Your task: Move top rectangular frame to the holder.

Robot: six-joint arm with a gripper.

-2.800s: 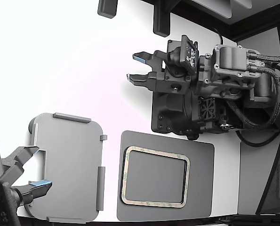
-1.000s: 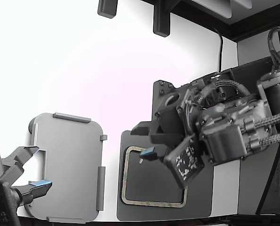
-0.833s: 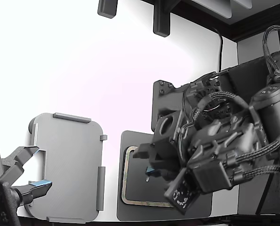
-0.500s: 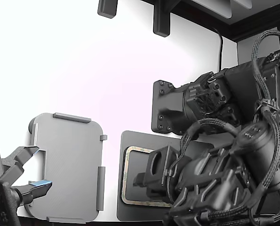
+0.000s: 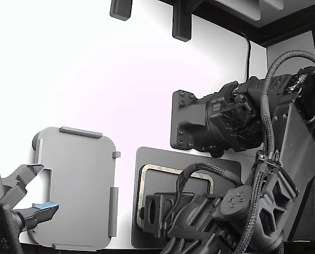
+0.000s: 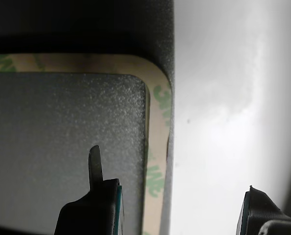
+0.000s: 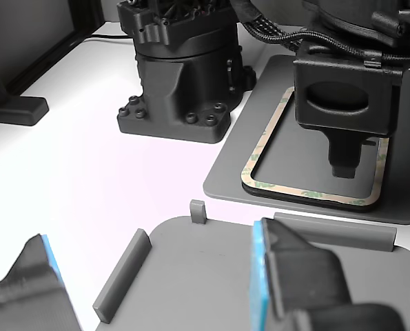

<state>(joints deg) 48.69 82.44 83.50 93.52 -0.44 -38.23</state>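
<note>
Gripper (image 6: 179, 205) fingers spread wide, holding nothing, straddling one side strip of the top rectangular frame (image 6: 157, 122), which lies flat on the mat (image 5: 226, 169).

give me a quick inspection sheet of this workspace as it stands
surface: white table; dark grey mat on it.
job's things: top rectangular frame flat on the mat; holder bare, apart from it.
clutter: nothing seen.
grippers: gripper low over a frame corner, jaws open, straddling the frame's edge; second gripper by the holder.
cables: braided cables on the arm; black cord at back.
surroundings: black arm base, dark brackets.
</note>
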